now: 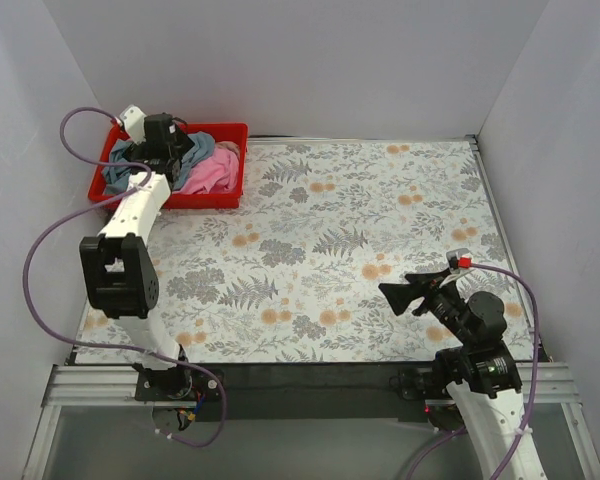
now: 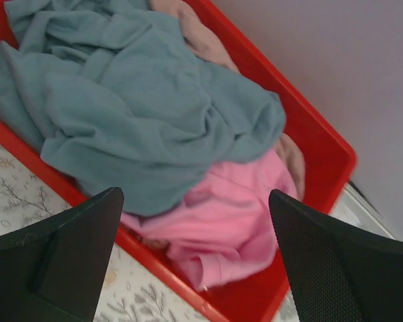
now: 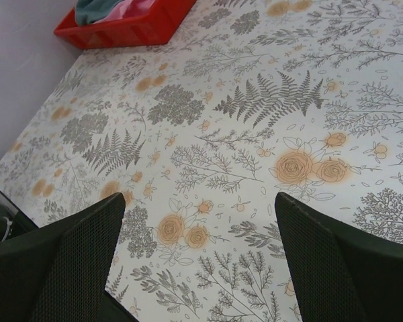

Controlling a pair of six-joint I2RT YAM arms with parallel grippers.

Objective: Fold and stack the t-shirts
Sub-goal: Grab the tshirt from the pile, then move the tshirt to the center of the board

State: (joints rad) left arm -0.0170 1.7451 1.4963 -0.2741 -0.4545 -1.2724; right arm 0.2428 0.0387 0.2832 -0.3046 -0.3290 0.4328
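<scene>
T-shirts (image 1: 208,172) lie tangled in the red tray (image 1: 212,201), upper left of the frame, blue-grey shirt (image 2: 141,114) draped over pink shirt (image 2: 235,215). Left tool (image 2: 195,196), wide open and empty above them, may pinch both layers and drag two out; right tool (image 3: 198,201) hangs open, lower right.

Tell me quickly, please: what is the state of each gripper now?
Left gripper: open, holding nothing, over the t-shirts in the red tray.
Right gripper: open, holding nothing, over the table.
</scene>
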